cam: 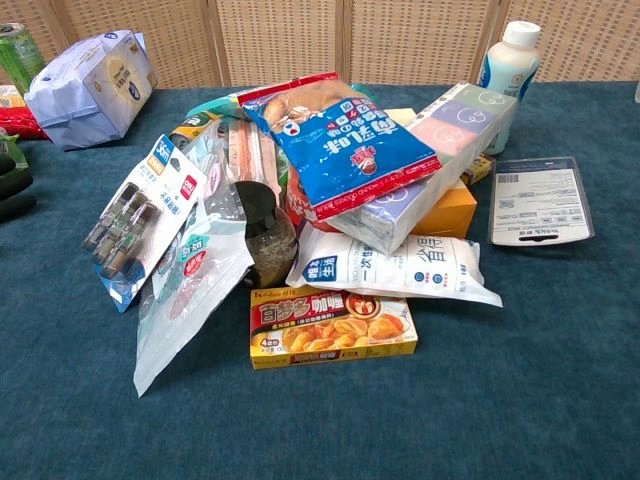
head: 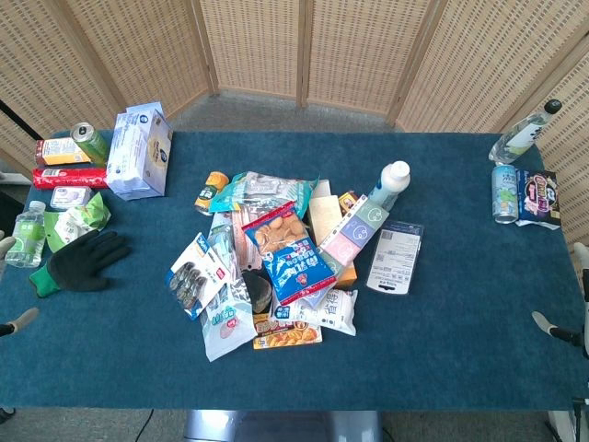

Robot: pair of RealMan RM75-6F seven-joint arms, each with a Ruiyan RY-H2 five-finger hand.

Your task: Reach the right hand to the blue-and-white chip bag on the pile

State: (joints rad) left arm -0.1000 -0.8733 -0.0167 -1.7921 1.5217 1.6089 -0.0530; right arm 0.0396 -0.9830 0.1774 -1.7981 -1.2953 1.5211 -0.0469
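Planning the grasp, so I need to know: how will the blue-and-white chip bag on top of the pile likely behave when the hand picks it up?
The blue-and-white chip bag looks puffed and glossy, so it is probably light, crinkly and somewhat slippery. It lies tilted across the pastel box and other packets, so a push may slide it off. The snacks visible through its window would likely crush under a hard squeeze.

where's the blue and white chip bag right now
The blue-and-white chip bag lies on top of the pile at the table's centre, resting on the pastel box in the chest view.

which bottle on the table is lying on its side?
The small water bottle at left. The white-capped bottle by the pile and the clear bottle with the black cap at the far right corner stand upright.
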